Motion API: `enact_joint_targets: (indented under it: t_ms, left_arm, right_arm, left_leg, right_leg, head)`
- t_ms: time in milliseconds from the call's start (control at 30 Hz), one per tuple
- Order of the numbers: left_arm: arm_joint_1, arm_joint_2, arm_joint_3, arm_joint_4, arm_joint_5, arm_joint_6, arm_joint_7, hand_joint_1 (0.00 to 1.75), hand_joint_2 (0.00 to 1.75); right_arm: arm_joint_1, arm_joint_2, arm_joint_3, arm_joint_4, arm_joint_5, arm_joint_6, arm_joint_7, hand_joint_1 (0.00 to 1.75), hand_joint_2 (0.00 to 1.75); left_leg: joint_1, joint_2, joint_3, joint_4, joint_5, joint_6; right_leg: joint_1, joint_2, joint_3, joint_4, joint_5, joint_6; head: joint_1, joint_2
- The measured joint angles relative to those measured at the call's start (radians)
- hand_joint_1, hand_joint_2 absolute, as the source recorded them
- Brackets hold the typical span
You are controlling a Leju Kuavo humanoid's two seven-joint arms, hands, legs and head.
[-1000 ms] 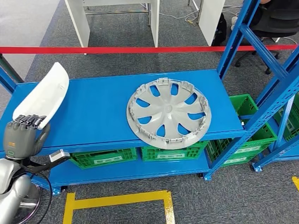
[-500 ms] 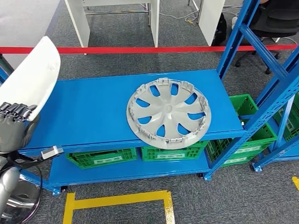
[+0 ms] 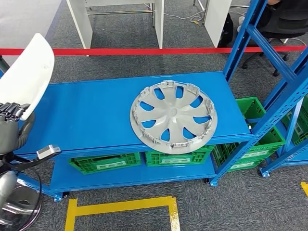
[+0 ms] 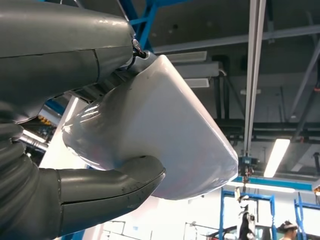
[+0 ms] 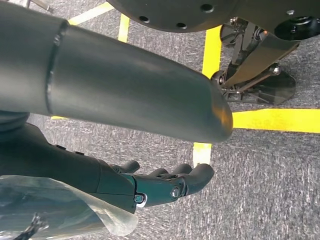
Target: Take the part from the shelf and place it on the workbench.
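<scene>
We find the white part (image 3: 29, 74) gripped in the left hand (image 3: 9, 130), raised over the left end of the blue shelf (image 3: 91, 115). The right hand (image 5: 166, 182) hangs above the grey floor (image 5: 264, 175) holding nothing, its fingers loosely extended. A grey wheel cover (image 3: 173, 115) lies on the shelf, well apart from the part. Green crates (image 3: 105, 161) sit on the lower tier, and red tape (image 3: 145, 50) runs behind the shelf.

The wheel cover (image 3: 173, 117) lies on the top board of the shelf (image 3: 94, 115), toward its right end. Under this board, crates (image 3: 105, 161) stand in a row. At the far left, the left hand (image 3: 10, 130) holds the part (image 3: 28, 75) above the shelf's left end. Behind the shelf a tape barrier (image 3: 145, 51) runs across.
</scene>
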Motion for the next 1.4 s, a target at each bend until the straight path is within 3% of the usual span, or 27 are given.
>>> enact_joint_targets:
  t_ms: [233, 367, 433, 500, 533, 567, 600, 633, 700, 767, 867, 933, 1000, 1033, 1067, 1100, 1200, 1267, 1333, 1400]
  left_arm:
    - [0.021, 0.050, 0.000, 0.000, 0.007, 0.000, 0.008, 1.75, 1.75]
    - [0.029, 0.076, 0.005, 0.000, 0.013, -0.001, 0.012, 1.75, 1.75]
    - [0.032, 0.085, 0.008, 0.000, 0.016, -0.002, 0.012, 1.75, 1.75]
    - [0.037, 0.090, 0.008, 0.000, 0.016, -0.003, 0.012, 1.75, 1.75]
    - [0.040, 0.091, 0.008, 0.000, 0.015, -0.003, 0.012, 1.75, 1.75]
    - [0.042, 0.092, 0.008, 0.000, 0.014, -0.003, 0.012, 1.75, 1.75]
    - [0.043, 0.094, 0.007, 0.001, 0.013, -0.003, 0.011, 1.75, 1.75]
    - [0.044, 0.096, 0.007, 0.001, 0.011, -0.003, 0.011, 1.75, 1.75]
    - [0.043, 0.101, 0.007, 0.001, 0.009, -0.003, 0.011, 1.75, 1.75]
    - [0.044, 0.106, 0.007, 0.001, 0.008, -0.003, 0.011, 1.75, 1.75]
    - [0.046, 0.116, 0.008, 0.001, 0.007, -0.003, 0.010, 1.75, 1.75]
    - [0.045, 0.124, 0.008, 0.001, 0.007, -0.003, 0.010, 1.75, 1.75]
    - [0.046, 0.125, 0.008, 0.002, 0.005, -0.003, 0.010, 1.75, 1.75]
    - [0.048, 0.125, 0.007, 0.002, 0.005, -0.003, 0.010, 1.75, 1.75]
    - [0.049, 0.125, 0.007, 0.003, 0.004, -0.002, 0.010, 1.75, 1.75]
    - [0.050, 0.124, 0.007, 0.004, 0.003, -0.002, 0.010, 1.75, 1.75]
    - [0.048, 0.124, 0.008, 0.004, 0.000, 0.000, 0.010, 1.75, 1.75]
    - [0.045, 0.125, 0.010, 0.005, -0.002, 0.000, 0.010, 1.75, 1.75]
    - [0.043, 0.125, 0.011, 0.005, -0.002, 0.001, 0.010, 1.75, 1.75]
    - [0.037, 0.124, 0.011, 0.005, -0.001, 0.001, 0.010, 1.75, 1.75]
  right_arm:
    - [-0.003, 0.009, 0.005, -0.010, 0.001, -0.010, 0.003, 0.00, 0.00]
    - [-0.005, 0.012, 0.008, -0.015, 0.001, -0.016, 0.005, 0.00, 0.00]
    - [-0.005, 0.012, 0.008, -0.018, 0.001, -0.019, 0.008, 0.00, 0.00]
    - [-0.006, 0.013, 0.009, -0.022, 0.001, -0.021, 0.012, 0.00, 0.00]
    - [-0.005, 0.013, 0.010, -0.025, 0.001, -0.021, 0.014, 0.00, 0.00]
    - [-0.005, 0.013, 0.011, -0.027, 0.001, -0.022, 0.015, 0.00, 0.00]
    - [-0.005, 0.013, 0.012, -0.029, 0.000, -0.023, 0.017, 0.00, 0.00]
    - [-0.006, 0.013, 0.013, -0.031, 0.000, -0.025, 0.017, 0.00, 0.00]
    - [-0.006, 0.013, 0.014, -0.033, -0.001, -0.026, 0.018, 0.00, 0.00]
    - [-0.007, 0.013, 0.014, -0.034, -0.002, -0.027, 0.018, 0.00, 0.00]
    - [-0.008, 0.015, 0.015, -0.037, -0.002, -0.027, 0.018, 0.00, 0.00]
    - [-0.009, 0.017, 0.015, -0.038, -0.002, -0.027, 0.018, 0.00, 0.00]
    - [-0.010, 0.018, 0.015, -0.038, -0.002, -0.027, 0.018, 0.00, 0.00]
    - [-0.009, 0.018, 0.015, -0.038, -0.002, -0.027, 0.018, 0.00, 0.00]
    - [-0.009, 0.018, 0.015, -0.038, -0.003, -0.027, 0.018, 0.00, 0.00]
    - [-0.010, 0.018, 0.015, -0.039, -0.003, -0.027, 0.018, 0.00, 0.00]
    - [-0.010, 0.018, 0.016, -0.042, -0.003, -0.026, 0.018, 0.00, 0.00]
    - [-0.011, 0.018, 0.016, -0.043, -0.003, -0.026, 0.018, 0.00, 0.00]
    - [-0.010, 0.018, 0.016, -0.043, -0.003, -0.026, 0.019, 0.00, 0.00]
    - [-0.008, 0.018, 0.016, -0.044, -0.003, -0.026, 0.021, 0.00, 0.00]
  left_leg:
    - [-0.004, 0.000, -0.003, 0.006, -0.003, 0.005]
    - [-0.002, 0.003, -0.004, -0.001, 0.010, 0.023]
    - [0.002, 0.005, -0.007, -0.009, 0.019, 0.032]
    - [-0.001, 0.006, -0.014, -0.008, 0.022, 0.035]
    - [-0.003, 0.005, -0.016, -0.008, 0.023, 0.035]
    - [-0.005, 0.005, -0.018, -0.007, 0.024, 0.035]
    - [-0.006, 0.005, -0.018, -0.006, 0.025, 0.035]
    - [-0.007, 0.005, -0.019, -0.003, 0.025, 0.034]
    - [-0.008, 0.004, -0.023, 0.002, 0.025, 0.029]
    - [-0.006, 0.003, -0.031, 0.006, 0.030, 0.017]
    - [-0.005, 0.002, -0.042, 0.014, 0.030, -0.003]
    - [-0.002, 0.003, -0.067, 0.073, -0.024, -0.016]
    - [0.006, 0.004, -0.106, 0.194, -0.103, -0.029]
    - [0.011, 0.004, -0.119, 0.247, -0.127, -0.034]
    - [0.015, 0.005, -0.120, 0.272, -0.131, -0.038]
    - [0.019, 0.005, -0.103, 0.261, -0.115, -0.042]
    - [0.026, 0.005, 0.015, 0.074, -0.046, -0.051]
    - [0.023, 0.004, 0.054, -0.003, -0.042, -0.044]
    - [0.019, 0.003, 0.045, -0.004, -0.035, -0.026]
    - [0.019, 0.007, 0.028, -0.005, -0.018, -0.005]
  right_leg:
    - [-0.005, -0.001, 0.000, -0.001, 0.002, 0.005]
    - [-0.006, 0.000, -0.007, 0.008, -0.006, 0.017]
    - [-0.005, 0.000, -0.044, 0.083, -0.058, 0.017]
    - [-0.004, 0.000, -0.106, 0.221, -0.122, 0.015]
    - [-0.003, 0.000, -0.129, 0.273, -0.135, 0.015]
    - [-0.002, 0.000, -0.137, 0.291, -0.128, 0.013]
    - [-0.001, 0.000, -0.124, 0.267, -0.101, 0.010]
    - [0.000, 0.000, -0.095, 0.209, -0.062, 0.005]
    - [0.005, 0.004, -0.031, 0.081, -0.010, -0.007]
    - [0.010, 0.006, -0.004, 0.028, -0.001, -0.015]
    - [0.007, 0.004, -0.008, 0.011, 0.009, -0.024]
    - [0.001, -0.001, -0.018, 0.000, 0.022, -0.038]
    - [0.002, -0.004, -0.034, 0.001, 0.034, -0.044]
    - [0.002, -0.005, -0.044, 0.003, 0.040, -0.043]
    - [0.002, -0.007, -0.054, 0.006, 0.046, -0.042]
    - [0.001, -0.007, -0.064, 0.010, 0.051, -0.039]
    - [-0.002, -0.008, -0.092, 0.024, 0.066, -0.024]
    - [0.000, -0.007, -0.102, 0.027, 0.079, -0.010]
    - [0.000, -0.005, -0.107, 0.022, 0.095, 0.004]
    - [-0.002, -0.003, -0.122, 0.036, 0.073, 0.015]
  head:
    - [0.000, 0.000]
    - [0.000, 0.000]
    - [0.004, 0.000]
    - [0.007, 0.000]
    - [0.007, 0.000]
    - [0.007, 0.000]
    - [0.007, 0.000]
    - [0.007, 0.000]
    - [0.006, 0.000]
    - [0.006, 0.000]
    - [0.006, 0.000]
    - [0.001, 0.000]
    - [-0.003, 0.000]
    - [-0.004, 0.000]
    - [-0.004, 0.000]
    - [-0.004, 0.000]
    - [-0.005, 0.000]
    - [-0.007, 0.000]
    - [-0.007, 0.000]
    - [-0.005, 0.000]
